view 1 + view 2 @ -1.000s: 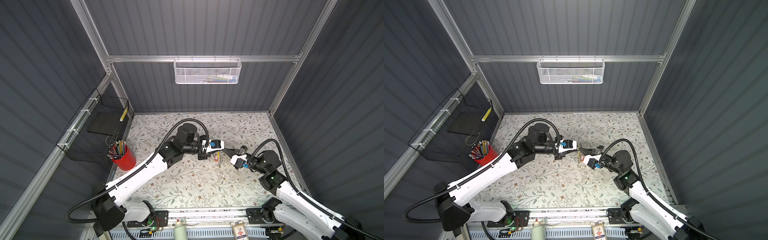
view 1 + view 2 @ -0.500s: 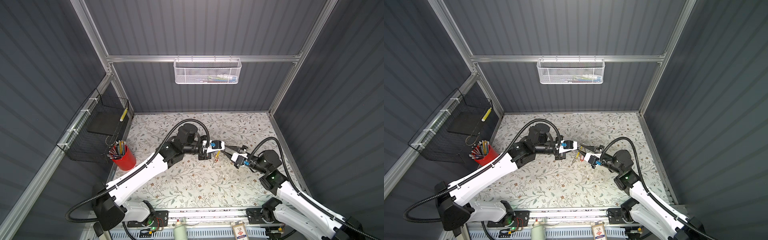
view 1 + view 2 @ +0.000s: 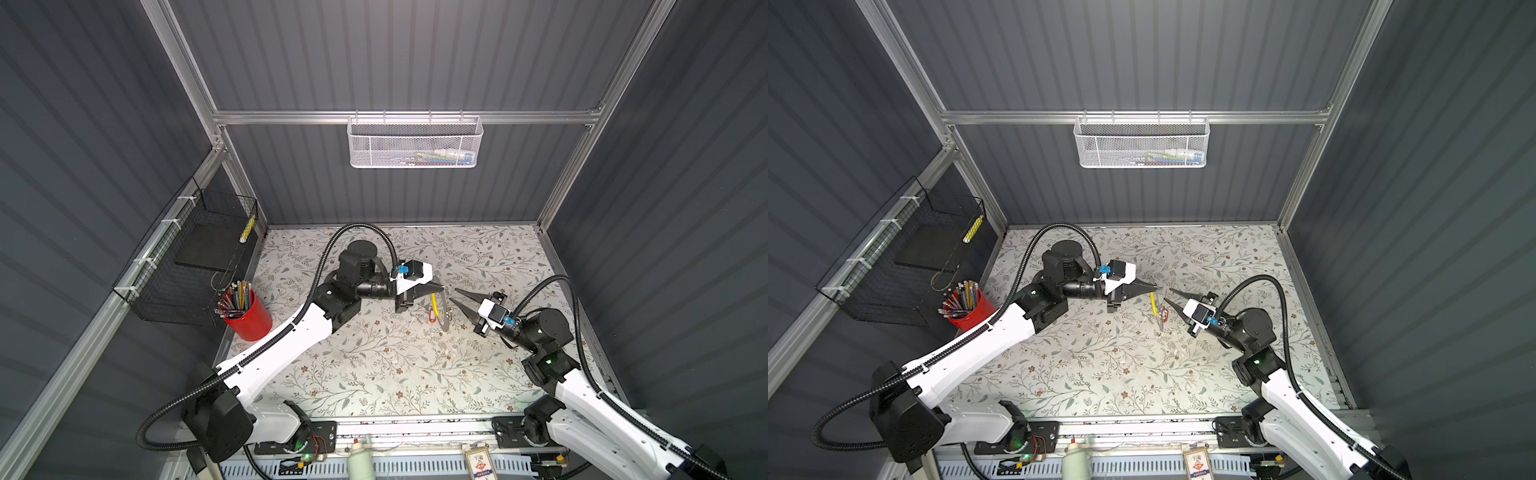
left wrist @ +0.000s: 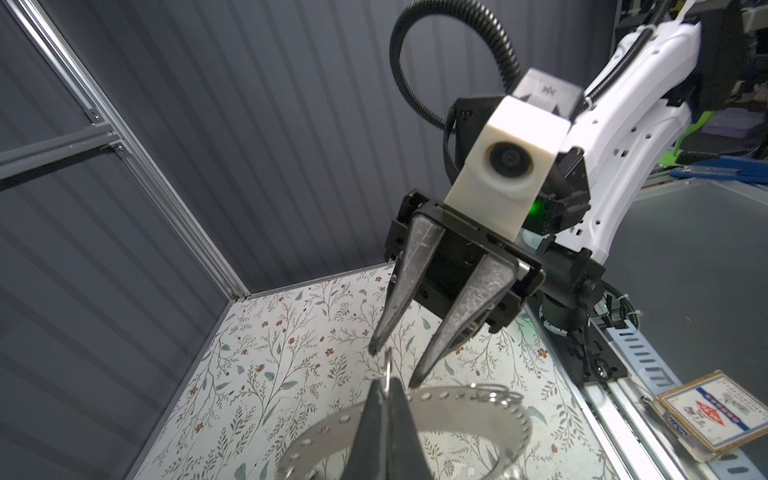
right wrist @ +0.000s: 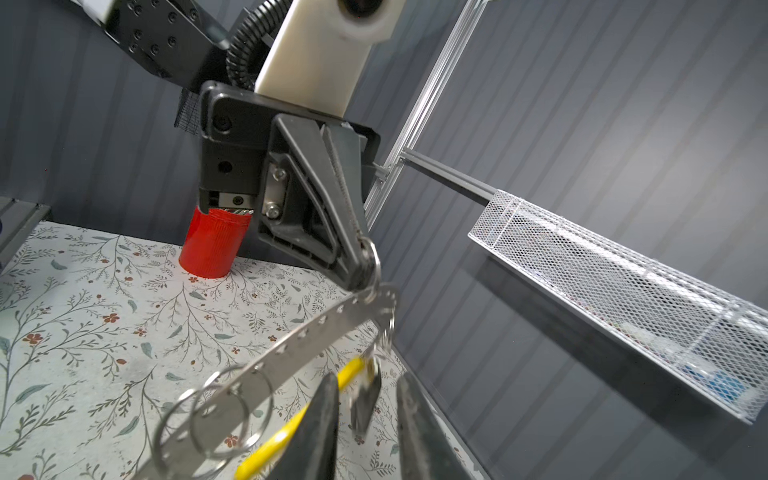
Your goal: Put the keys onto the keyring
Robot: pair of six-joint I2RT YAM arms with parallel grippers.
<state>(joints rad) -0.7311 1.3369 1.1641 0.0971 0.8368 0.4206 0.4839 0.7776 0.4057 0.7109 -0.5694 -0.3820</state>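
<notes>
My left gripper is shut on a small split ring threaded on the keyring, a studded grey band with a yellow segment. The band hangs from that ring above the table. A red key tag dangles under it. My right gripper is open just right of the keyring. A dark blurred key or tag hangs from the band between its fingers, with a gap on each side.
A red cup of pencils and a black wire basket stand at the left wall. A white mesh basket hangs on the back wall. Several loose split rings sit on the band. A card lies at the front edge.
My right gripper has opened and drawn back to the right, away from the left gripper's tips. The left gripper has closed fully and has risen a little and turned, with the keyring hanging from it.
</notes>
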